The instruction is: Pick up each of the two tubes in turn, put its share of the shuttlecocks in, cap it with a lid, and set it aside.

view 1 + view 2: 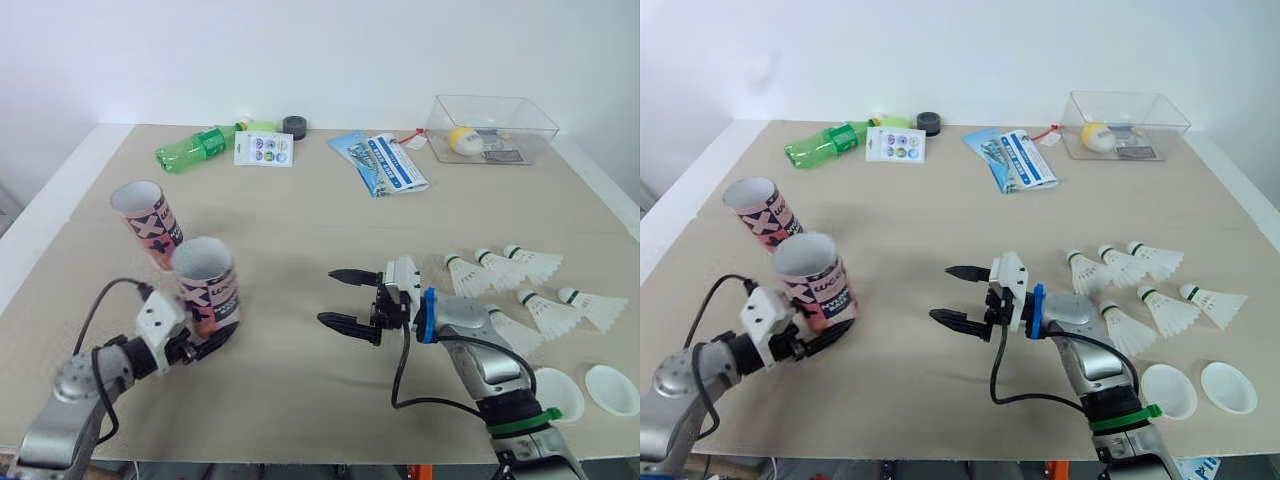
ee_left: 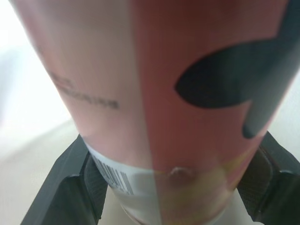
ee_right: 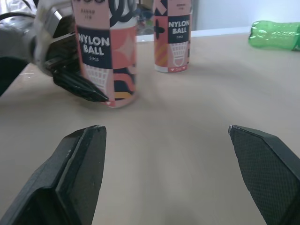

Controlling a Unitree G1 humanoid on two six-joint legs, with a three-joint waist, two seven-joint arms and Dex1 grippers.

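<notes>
Left wrist view: left hand (image 2: 171,192) clamps near tube (image 1: 207,290) low at its base. Right hand (image 1: 328,297) open, empty. Lift straight, mouth up, clear of second tube (image 1: 147,222).

Left claw (image 1: 208,338) clamped on the base of the near tube (image 1: 207,285), open mouth up, leaning slightly. Far tube (image 1: 147,222) just behind it on the table (image 1: 300,220). Right claw (image 1: 326,296) spread wide, empty, mid-table. Six shuttlecocks (image 1: 535,264) lie to its right. Two white lids (image 1: 612,388) near the front edge.
</notes>
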